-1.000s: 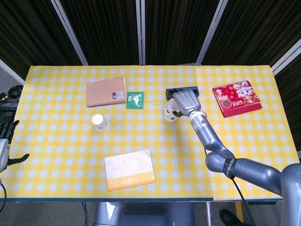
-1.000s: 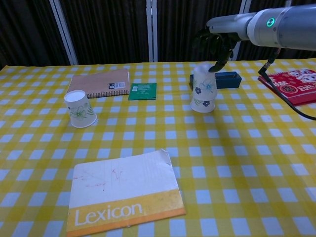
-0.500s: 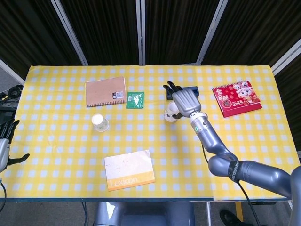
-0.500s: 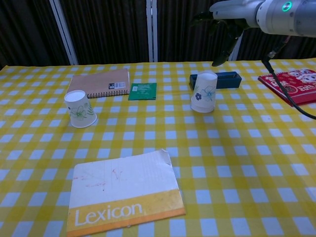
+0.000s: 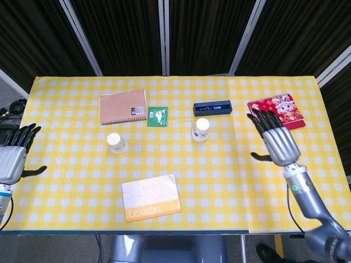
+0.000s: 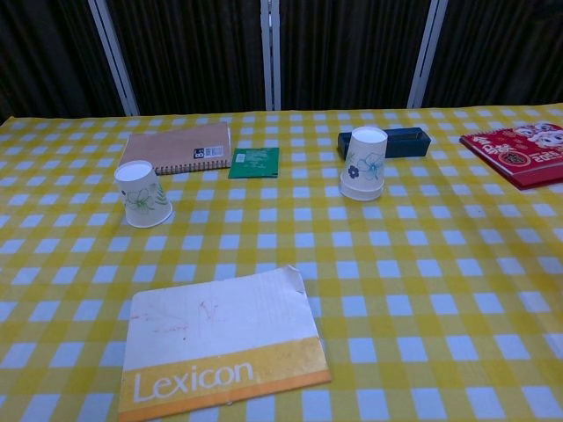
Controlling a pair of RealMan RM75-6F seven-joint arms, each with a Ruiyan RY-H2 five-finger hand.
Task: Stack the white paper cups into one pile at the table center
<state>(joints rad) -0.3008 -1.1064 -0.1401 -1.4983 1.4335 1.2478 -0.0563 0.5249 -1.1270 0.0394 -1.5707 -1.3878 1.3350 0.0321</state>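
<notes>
Three white paper cups stand upside down on the table [image 5: 181, 164]: the left cup [image 5: 116, 142] near the spiral notebook [image 5: 123, 106], the other two stacked just beside the dark blue box [image 5: 212, 108]. Left hand [image 5: 12, 159] and right hand [image 5: 276, 139] hover with fingers released, spread, grasping nothing.

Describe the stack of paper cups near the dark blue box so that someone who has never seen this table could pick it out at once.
On the yellow checked tablecloth, find the long dark blue box near the far edge. Just in front of it an upside-down white paper cup with blue flowers is stacked over another cup. The third upside-down white paper cup bears green print and sits further left, near the brown spiral notebook.
</notes>
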